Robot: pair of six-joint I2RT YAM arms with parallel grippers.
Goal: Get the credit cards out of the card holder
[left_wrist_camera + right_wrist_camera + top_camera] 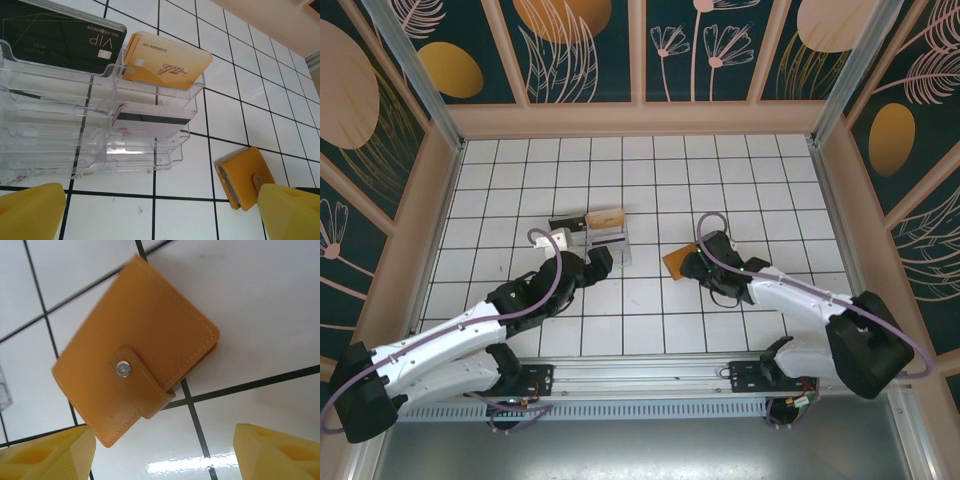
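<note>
The card holder (135,370) is a small orange-brown wallet lying flat on the white tiles, its strap snapped shut. It also appears as an orange patch (677,262) in the top view and near the right finger (245,177) in the left wrist view, where a grey strip lines its side opening. The credit cards are hidden inside it. My right gripper (162,460) hovers just short of the holder, open, its yellow fingers (45,457) either side of the holder's near corner. My left gripper (160,220) is open over bare tiles, in front of a clear tray.
A clear plastic tiered tray (150,155) stands left of the holder, with black VIP cards (60,35), orange VIP cards (165,60) and a lower stack in it. Wooden walls ring the tiled floor (640,170), which stretches beyond the tray.
</note>
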